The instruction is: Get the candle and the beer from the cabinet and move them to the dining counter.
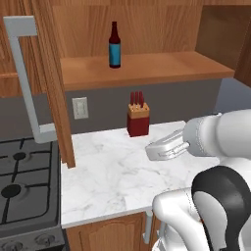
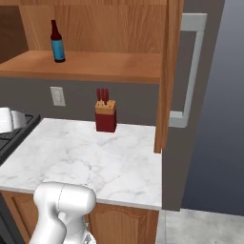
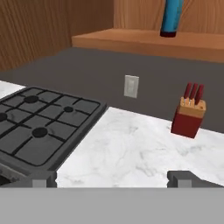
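Note:
The beer, a dark brown bottle with a blue label, stands upright on the bottom shelf of the open cabinet. It also shows in the right base view as the beer and at the top of the hand view as the beer. My gripper hovers high in front of the marble worktop, well back from the bottle. In the hand view the gripper is open, its tips wide apart with nothing between them. The candle and the dining counter are out of view.
A red knife block stands at the back of the small marble worktop, beside a wall outlet. A gas stove adjoins the worktop on the left. The open cabinet doors jut out over the worktop's two ends.

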You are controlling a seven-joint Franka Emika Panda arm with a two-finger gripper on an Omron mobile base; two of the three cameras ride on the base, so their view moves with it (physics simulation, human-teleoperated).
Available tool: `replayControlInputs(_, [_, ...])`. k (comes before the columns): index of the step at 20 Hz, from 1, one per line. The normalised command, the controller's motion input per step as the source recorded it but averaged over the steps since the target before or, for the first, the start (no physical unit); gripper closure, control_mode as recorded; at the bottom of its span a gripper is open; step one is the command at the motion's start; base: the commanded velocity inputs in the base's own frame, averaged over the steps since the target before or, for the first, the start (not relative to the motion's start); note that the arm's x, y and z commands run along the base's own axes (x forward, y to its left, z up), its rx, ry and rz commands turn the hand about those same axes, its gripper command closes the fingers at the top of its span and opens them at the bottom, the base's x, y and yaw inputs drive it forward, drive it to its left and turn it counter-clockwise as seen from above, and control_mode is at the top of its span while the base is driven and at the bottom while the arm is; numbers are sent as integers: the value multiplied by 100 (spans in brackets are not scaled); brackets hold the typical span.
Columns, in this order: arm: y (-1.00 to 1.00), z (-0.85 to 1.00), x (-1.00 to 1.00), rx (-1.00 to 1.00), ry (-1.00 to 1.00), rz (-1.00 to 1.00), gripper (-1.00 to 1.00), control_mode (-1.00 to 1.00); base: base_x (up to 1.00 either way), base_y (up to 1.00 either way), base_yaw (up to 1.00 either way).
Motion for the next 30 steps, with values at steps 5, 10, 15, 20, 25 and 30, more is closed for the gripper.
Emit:
replayControlInputs(5, [8, 57, -4, -15, -37, 0, -100, -100, 0, 0, 0])
replayControlInputs(10, [-9, 42, -3, -8, -28, 0, -100, -100, 0, 0, 0])
replayControlInputs(15, [-37, 31, 0, -1, -12, 0, -100, -100, 0, 0, 0])
replayControlInputs(20, [-75, 18, 0, 3, -1, -10, -100, -100, 0, 0, 0])
replayControlInputs(25, [-27, 47, 3, 12, 2, -27, -100, -100, 0, 0, 0])
replayControlInputs(30, [-2, 51, 5, 8, 8, -24, -100, -100, 0, 0, 0])
